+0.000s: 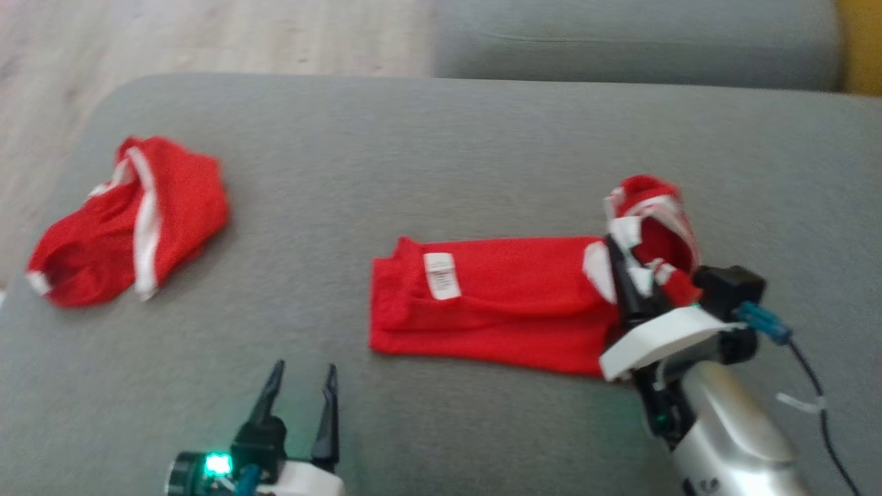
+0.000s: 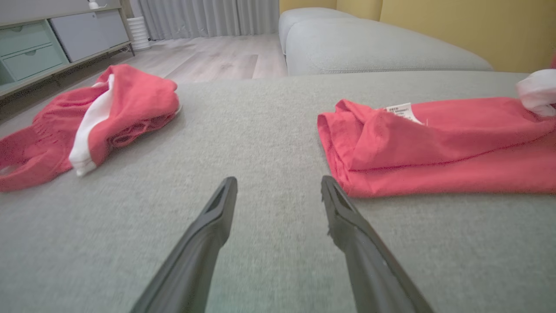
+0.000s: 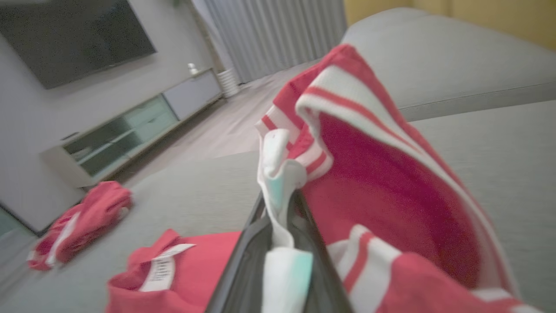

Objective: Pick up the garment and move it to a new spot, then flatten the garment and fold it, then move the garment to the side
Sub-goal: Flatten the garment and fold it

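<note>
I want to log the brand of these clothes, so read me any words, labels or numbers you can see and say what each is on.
White tag on the folded red garment: several printed lines, too small and blurred to read.
Crumpled red garment: no lettering visible on it.
Nothing else carries readable text.

Soft, even daylight with no glare; just thin shadows under the cloth edges. Head view is smeared throughout by motion blur. The green LED [image 1: 218, 464] behind the fingers of the left gripper [image 1: 304, 366] casts a green tint on the cushion [image 1: 441, 138] beside them. Left wrist view: brightest, mild blur, edges bowed by the wide lens. Right wrist view: dimmer, with the garment [image 3: 391, 208] just past the fingertips too close and out of focus.
</note>
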Controlling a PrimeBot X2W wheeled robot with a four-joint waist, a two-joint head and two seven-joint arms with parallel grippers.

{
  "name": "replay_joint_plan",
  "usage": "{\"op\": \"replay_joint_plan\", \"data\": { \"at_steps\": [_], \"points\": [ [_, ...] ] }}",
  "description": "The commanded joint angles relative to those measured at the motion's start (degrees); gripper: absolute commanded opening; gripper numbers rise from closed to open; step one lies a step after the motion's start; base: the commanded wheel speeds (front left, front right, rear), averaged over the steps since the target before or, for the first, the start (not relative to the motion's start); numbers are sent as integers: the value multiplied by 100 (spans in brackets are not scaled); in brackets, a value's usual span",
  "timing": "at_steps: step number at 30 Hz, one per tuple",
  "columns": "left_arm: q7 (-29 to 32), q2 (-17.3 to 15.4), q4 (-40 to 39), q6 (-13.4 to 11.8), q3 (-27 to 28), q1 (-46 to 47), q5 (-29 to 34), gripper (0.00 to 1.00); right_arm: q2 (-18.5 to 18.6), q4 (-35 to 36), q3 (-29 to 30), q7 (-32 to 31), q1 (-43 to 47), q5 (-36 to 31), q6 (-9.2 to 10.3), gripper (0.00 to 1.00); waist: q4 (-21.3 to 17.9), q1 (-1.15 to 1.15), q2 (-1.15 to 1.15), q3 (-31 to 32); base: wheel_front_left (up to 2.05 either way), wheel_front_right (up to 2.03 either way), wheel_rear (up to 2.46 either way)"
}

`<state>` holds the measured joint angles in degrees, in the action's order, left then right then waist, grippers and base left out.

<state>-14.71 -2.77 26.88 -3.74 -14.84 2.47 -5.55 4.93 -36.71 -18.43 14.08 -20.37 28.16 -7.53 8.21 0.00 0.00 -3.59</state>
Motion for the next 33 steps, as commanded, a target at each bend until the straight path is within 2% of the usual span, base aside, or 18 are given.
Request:
{"op": "replay_joint_plan", "data": {
  "at_steps": [1,5,10,17,18,19,20,25,29,33],
  "points": [
    [-29,-11,-119,10,122,64,36,100,-76,199,-158,7,-170,55,4,0,321,0,0,35,0,0,0],
    [-29,-11,-54,65,-58,56,74,100,-136,82,-627,-17,-291,358,4,0,941,0,0,42,0,0,0],
    [-29,-11,14,108,-235,39,65,100,-184,-270,-840,21,-530,590,4,0,1666,0,0,7,0,0,0],
    [-29,-10,75,140,-486,27,-10,100,-202,-769,-1129,70,-861,922,4,0,2236,0,0,-17,0,0,0],
    [-29,-10,81,131,-501,27,-27,100,-203,-829,-1211,73,-895,1002,4,15,2248,0,0,-23,0,0,0],
    [-29,-10,84,123,-512,30,-43,100,-203,-886,-1276,75,-930,1083,4,75,2254,0,0,-27,0,0,0],
    [-29,-10,87,114,-523,39,-57,100,-203,-912,-1334,79,-968,1158,4,100,2255,0,0,-29,0,0,0],
    [-29,-10,32,68,-493,91,-99,100,-204,-776,-1204,89,-1030,1142,4,100,2013,0,0,24,0,0,0],
    [-29,-10,-78,24,-433,153,-121,100,-204,-319,-623,90,-828,776,4,100,1586,0,0,45,0,0,0],
    [-29,-10,-165,-29,-356,250,-129,100,-204,-33,100,91,-511,105,4,100,1116,0,0,74,0,0,0]
  ]
}}
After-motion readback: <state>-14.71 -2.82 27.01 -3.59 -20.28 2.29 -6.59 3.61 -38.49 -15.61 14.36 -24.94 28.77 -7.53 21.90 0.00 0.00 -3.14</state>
